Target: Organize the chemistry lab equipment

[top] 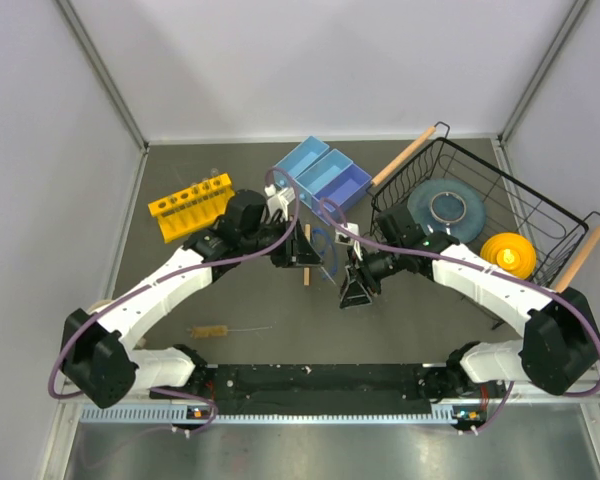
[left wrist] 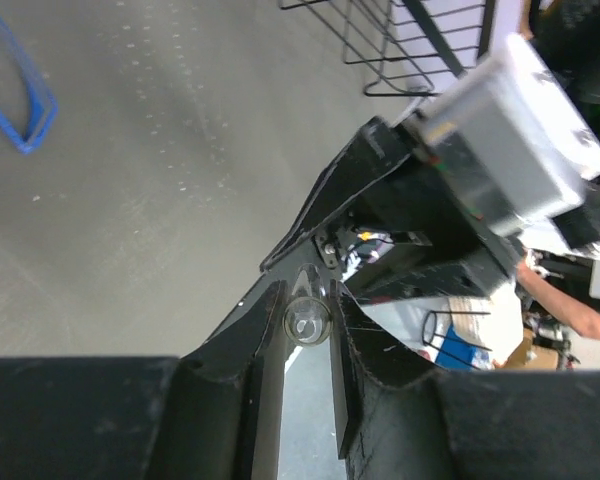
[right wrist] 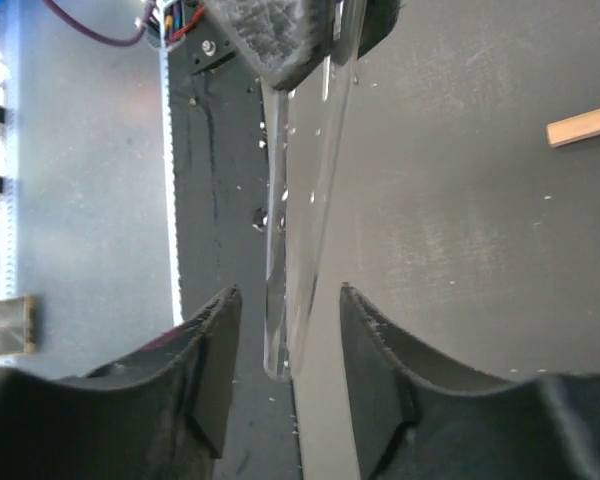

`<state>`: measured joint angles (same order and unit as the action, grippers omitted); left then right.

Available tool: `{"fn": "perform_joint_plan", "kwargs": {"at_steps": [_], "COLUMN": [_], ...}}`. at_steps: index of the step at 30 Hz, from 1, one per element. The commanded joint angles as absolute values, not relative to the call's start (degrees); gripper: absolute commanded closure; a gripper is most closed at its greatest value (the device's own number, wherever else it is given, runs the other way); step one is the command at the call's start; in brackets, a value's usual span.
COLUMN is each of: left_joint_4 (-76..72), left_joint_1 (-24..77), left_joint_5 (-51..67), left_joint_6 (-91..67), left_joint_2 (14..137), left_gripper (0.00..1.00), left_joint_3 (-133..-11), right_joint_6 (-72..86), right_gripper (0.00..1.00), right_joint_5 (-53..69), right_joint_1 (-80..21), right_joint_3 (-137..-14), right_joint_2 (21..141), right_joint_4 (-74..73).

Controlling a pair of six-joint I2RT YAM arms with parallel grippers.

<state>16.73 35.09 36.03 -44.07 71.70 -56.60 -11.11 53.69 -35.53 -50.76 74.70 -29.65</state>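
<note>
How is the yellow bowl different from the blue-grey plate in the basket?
The bowl is bright yellow; the plate is dull blue-grey. The bowl is rounded and smaller across, while the plate is flat and wider. The bowl sits toward the right end, the plate nearer the left. Both rest inside the black wire basket.

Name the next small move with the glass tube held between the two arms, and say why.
Probably draw the right gripper straight back off the glass tube. Its jaws stand apart, with gaps either side of the tube, while the left gripper pinches the far end, so that gripper seems to carry it alone.
</note>
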Motion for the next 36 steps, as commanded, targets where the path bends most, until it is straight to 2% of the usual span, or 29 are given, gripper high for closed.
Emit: {"fn": "perform_joint_plan", "kwargs": {"at_steps": [1,2,5,8,15,19,23,29,36], "left_joint_4": [23.01,23.98,27.85,33.2,41.92,40.43,35.53,30.59,26.28], "left_joint_1": [34.11,33.49,29.2,24.37,10.74,6.07,0.63,-6.66,-10.19], "left_joint_5": [30.51,29.37,27.34,22.86,7.14,-7.6,-13.87,-18.1,-20.48], "left_joint_6": [-40.35,-39.91,-37.98,-34.99,-25.85,-24.08,-22.94,-21.8,-20.22], "left_joint_2": [68.12,67.51,64.96,62.67,59.15,58.01,58.44,62.92,70.39], "left_gripper": [1.0,1.0,1.0,1.0,1.0,1.0,0.99,0.99,0.98], "left_joint_3": [-58.62,-58.01,-56.7,-56.25,-57.13,-55.99,-55.81,-59.93,-66.53], "right_joint_6": [-13.88,-14.15,-15.2,-16.52,-19.07,-22.75,-26.19,-29.88,-33.66], "right_gripper": [0.43,0.29,0.16,0.09,0.06,0.06,0.04,0.02,0.01], "right_joint_5": [52.91,52.74,51.68,50.8,53.0,51.33,50.36,53.79,50.37], "right_joint_1": [-36.3,-36.3,-36.3,-35.6,-30.15,-29.09,-28.65,-27.77,-27.77], "right_joint_3": [-54.05,-54.23,-54.67,-54.84,-54.49,-54.75,-54.67,-54.05,-52.65], "right_joint_2": [73.65,73.48,72.69,71.72,68.82,68.03,68.73,71.36,69.08], "right_joint_4": [-28.48,-28.65,-29.53,-30.41,-32.25,-33.31,-33.57,-34.01,-34.98]}}
